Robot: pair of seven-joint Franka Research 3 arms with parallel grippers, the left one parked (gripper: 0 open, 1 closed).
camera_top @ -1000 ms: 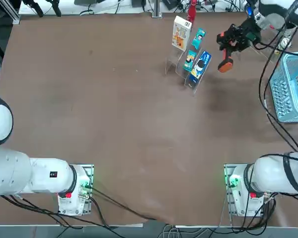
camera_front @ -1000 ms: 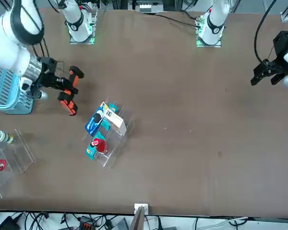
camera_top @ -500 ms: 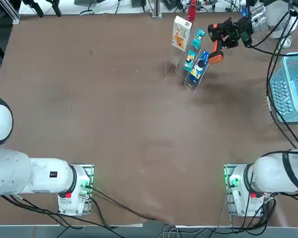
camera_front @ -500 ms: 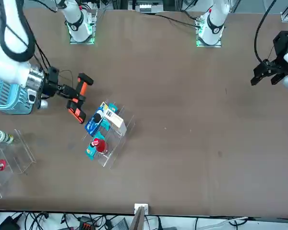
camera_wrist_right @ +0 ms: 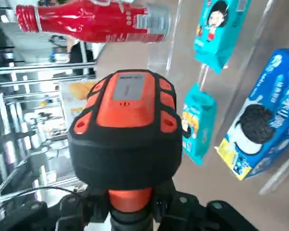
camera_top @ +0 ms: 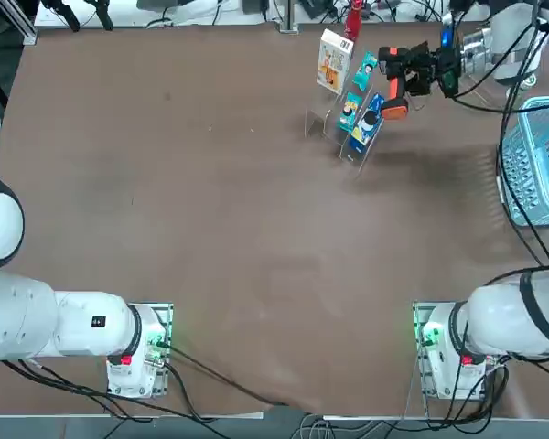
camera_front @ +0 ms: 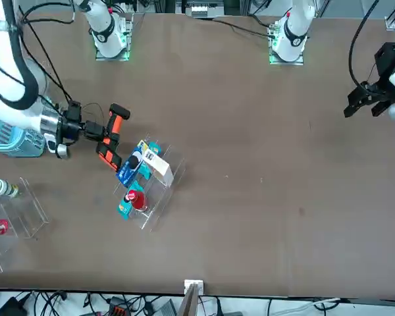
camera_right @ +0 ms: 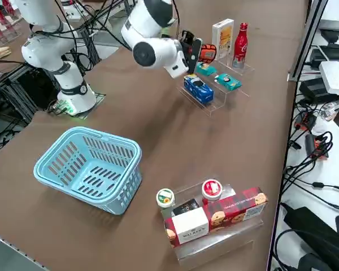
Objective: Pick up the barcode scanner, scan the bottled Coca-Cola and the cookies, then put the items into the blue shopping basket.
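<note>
the right gripper (camera_wrist_right: 131,211) is closed on the black-and-orange plastic scanner (camera_wrist_right: 130,125); 2 items, slim red bottle (camera_right: 240,46) and flat white cookie box (camera_right: 222,39), await basketing; scans unconfirmed.

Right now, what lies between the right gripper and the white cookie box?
In the top view: the scanner, held by the right gripper, then a teal packet, before the cookie box.
</note>
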